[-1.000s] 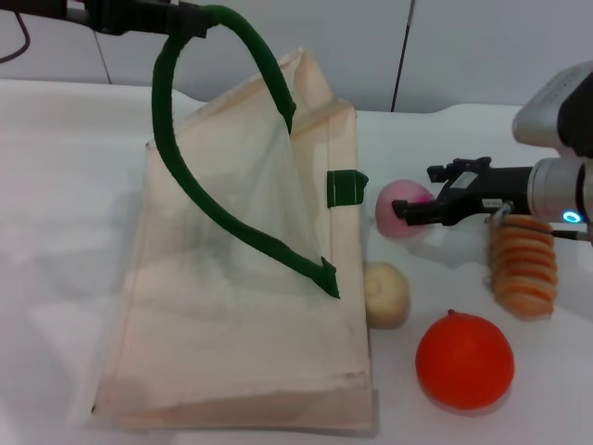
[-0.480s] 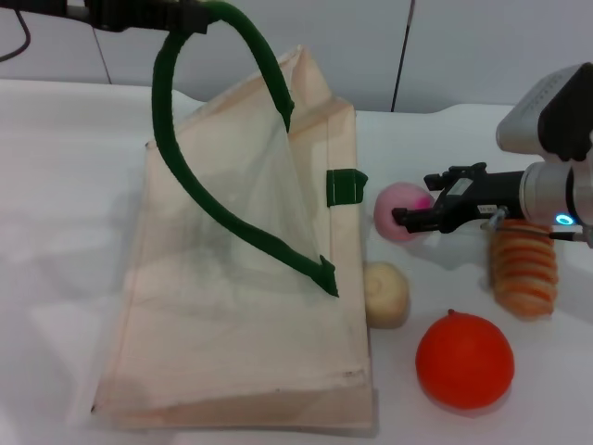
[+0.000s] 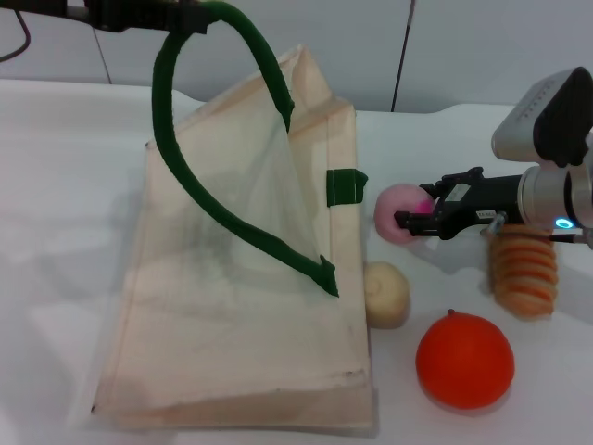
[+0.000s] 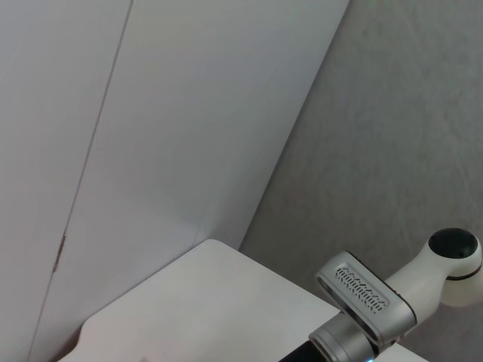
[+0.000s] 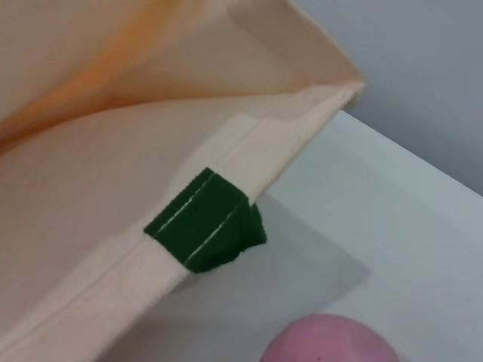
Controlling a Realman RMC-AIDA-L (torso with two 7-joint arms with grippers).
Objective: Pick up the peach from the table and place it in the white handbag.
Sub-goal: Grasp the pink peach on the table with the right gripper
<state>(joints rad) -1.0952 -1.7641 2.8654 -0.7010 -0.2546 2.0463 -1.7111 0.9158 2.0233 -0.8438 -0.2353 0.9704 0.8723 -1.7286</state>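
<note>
The peach (image 3: 393, 213), pale pink with a magenta spot, lies on the white table just right of the white handbag (image 3: 232, 297). My right gripper (image 3: 414, 209) reaches in from the right, open, with one dark finger on each side of the peach's right part. The right wrist view shows the top of the peach (image 5: 324, 345) below the bag's edge and its green handle tab (image 5: 204, 230). My left gripper (image 3: 176, 17) is at the top left, shut on the bag's green handle (image 3: 167, 139), holding it up so the bag's mouth stands open.
A cream-yellow ball (image 3: 385, 293) lies against the bag's right edge. A bigger orange-red fruit (image 3: 464, 361) sits in front of it. A ribbed orange spiral piece (image 3: 523, 264) lies under my right wrist. The left wrist view shows only the wall, the floor, part of the white table and part of the right arm (image 4: 366, 302).
My right gripper has moved left, and its fingers now straddle the peach. The peach, the bag and my left gripper have stayed put.
</note>
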